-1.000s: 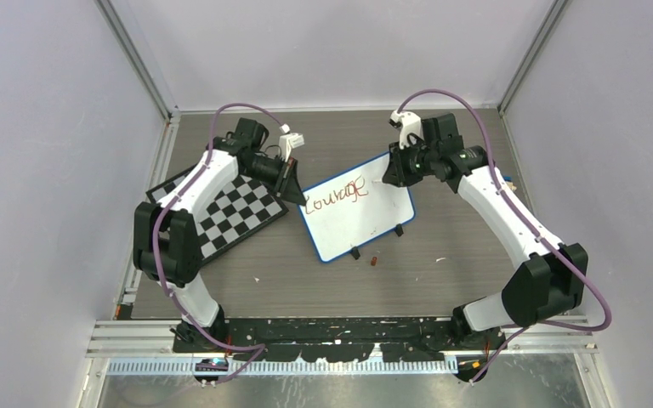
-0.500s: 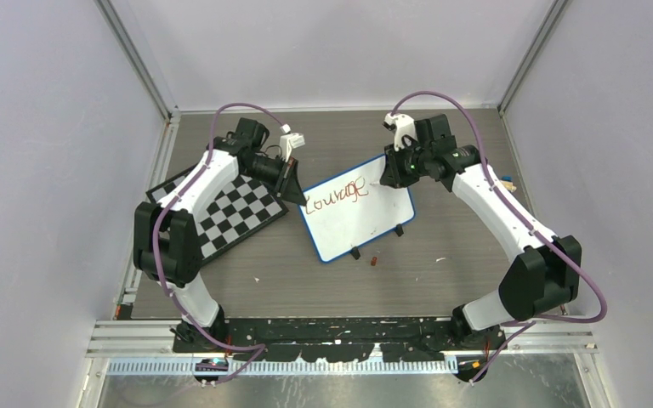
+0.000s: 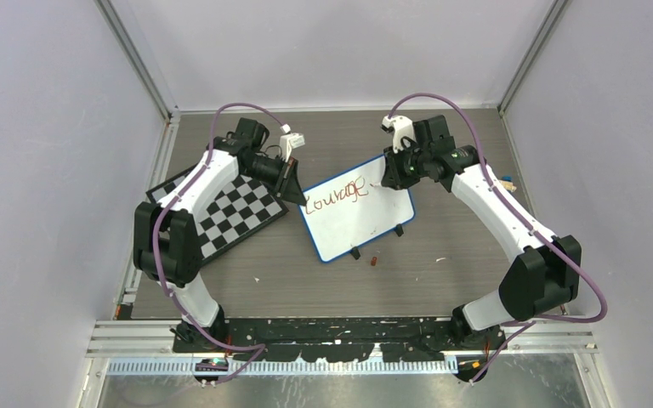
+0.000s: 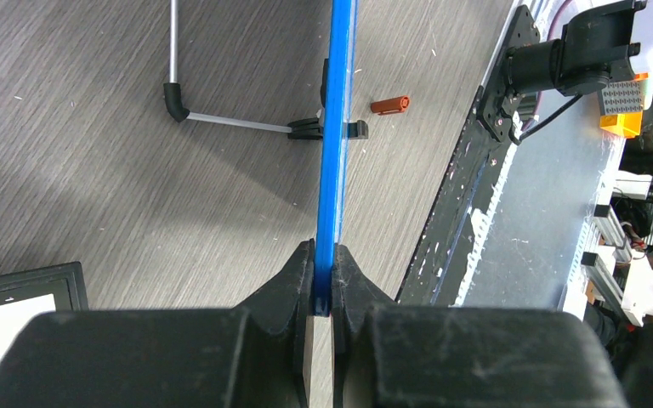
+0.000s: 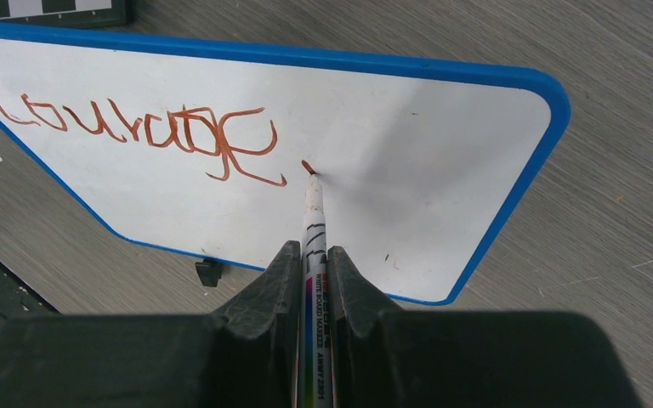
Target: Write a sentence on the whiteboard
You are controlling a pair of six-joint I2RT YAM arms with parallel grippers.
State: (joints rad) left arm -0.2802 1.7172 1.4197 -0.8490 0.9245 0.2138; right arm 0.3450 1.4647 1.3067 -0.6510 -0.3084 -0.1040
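Soft, even light from above; the top view is bright and sharp, with faint shadows on the counter (image 3: 306, 272). In the wrist views the left pincer (image 4: 324, 280) and right pincer (image 5: 310, 263) fill the bottom edge, dark and blurred. A soft grey shadow spreads right of the marker (image 5: 314, 221) tip across the whiteboard (image 5: 442, 170), center frame.

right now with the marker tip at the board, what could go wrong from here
1. The left gripper pinches only the thin blue edge of the whiteboard. Writing pressure might rock it or make it slip, skewing the strokes.
2. The marker sticks out well past the right gripper. Side force could twist it in the jaws.
3. Its tip sits close to the word Courage, so a stray drag may smudge it.
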